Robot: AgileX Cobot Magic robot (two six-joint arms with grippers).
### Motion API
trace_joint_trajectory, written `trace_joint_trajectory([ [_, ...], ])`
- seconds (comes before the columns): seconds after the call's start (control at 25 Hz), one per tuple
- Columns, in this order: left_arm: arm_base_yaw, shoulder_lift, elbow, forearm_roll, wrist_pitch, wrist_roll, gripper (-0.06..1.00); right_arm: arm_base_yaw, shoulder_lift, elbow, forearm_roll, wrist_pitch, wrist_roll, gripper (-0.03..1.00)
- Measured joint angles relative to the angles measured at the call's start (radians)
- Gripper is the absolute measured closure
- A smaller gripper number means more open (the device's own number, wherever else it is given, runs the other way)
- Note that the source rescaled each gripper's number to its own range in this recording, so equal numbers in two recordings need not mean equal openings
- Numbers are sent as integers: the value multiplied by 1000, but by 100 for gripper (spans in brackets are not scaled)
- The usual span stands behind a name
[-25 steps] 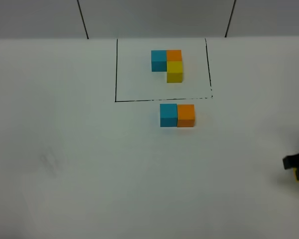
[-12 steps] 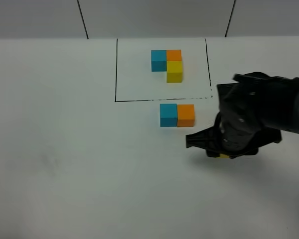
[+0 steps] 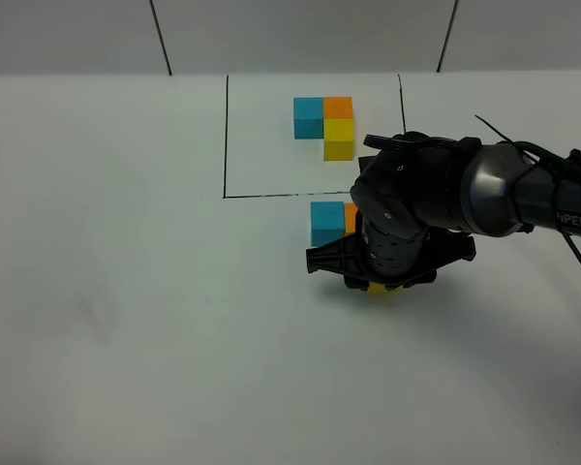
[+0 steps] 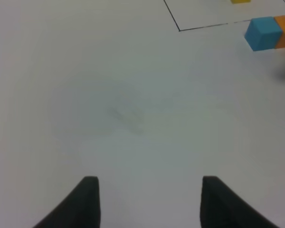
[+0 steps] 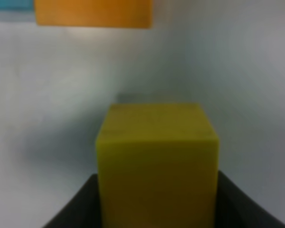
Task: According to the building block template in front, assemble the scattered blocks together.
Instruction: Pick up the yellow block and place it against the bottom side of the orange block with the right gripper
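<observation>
The right fingers (image 5: 156,209) pinch the yellow block (image 5: 156,161), just below the orange block (image 5: 92,13) and blue block (image 3: 326,222). The left fingers (image 4: 149,202) are spread over bare table (image 4: 109,95).

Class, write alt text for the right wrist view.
The right gripper holds a yellow cube between its dark fingers, close above the white table. Ahead lies the loose orange cube, with a sliver of the blue cube beside it.

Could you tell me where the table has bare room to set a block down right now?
Wide bare table lies left of the blue cube and along the whole near edge. It is crowded just below the orange cube, where the right claw holds the yellow cube.
</observation>
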Motion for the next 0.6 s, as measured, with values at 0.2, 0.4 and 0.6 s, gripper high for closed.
trace_joint_trajectory([
  [0.2, 0, 0, 0, 0, 0, 0, 87, 0, 23, -11, 1, -25, 0, 95],
  [0.4, 0, 0, 0, 0, 0, 0, 87, 0, 59, -57, 3, -35, -2, 95],
  [0.6, 0, 0, 0, 0, 0, 0, 87, 0, 80, -73, 0, -38, -13, 95],
])
